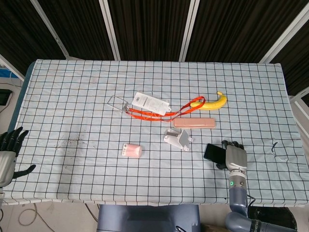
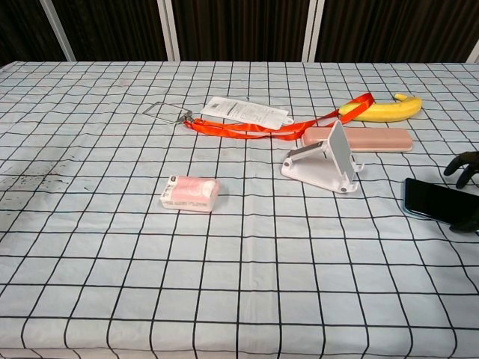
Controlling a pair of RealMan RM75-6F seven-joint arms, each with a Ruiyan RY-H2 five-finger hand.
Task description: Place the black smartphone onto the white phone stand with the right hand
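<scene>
The step in hand is judged to be the grasp of the flat black slab smartphone (image 1: 213, 152), which lies flat on the cloth at about 4 o'clock from the white angled plastic phone stand (image 1: 176, 139) and near it. The grey-and-black right hand (image 1: 235, 155) is positioned over the phone's right end, with dark fingertips (image 2: 458, 166) seen curling down at the far edge in the chest view. Whether the phone is actually clamped cannot be told: contact is hidden in the head view and cropped in the chest view. No lift is evident.

The next move is expected to require a secure pinch across the phone's edges, a lift, and a carry toward 10 o'clock so that the phone can be lowered against the stand's upright back plate and onto its front lip. The stand is light and could be pushed aside on contact.

The left hand (image 1: 8, 154) is held at the table's 8 o'clock corner, fingers spread, holding nothing.

The table is covered by a white cloth with a black grid (image 1: 72, 96). Dark slatted panels (image 1: 149, 26) are seen behind it.
</scene>
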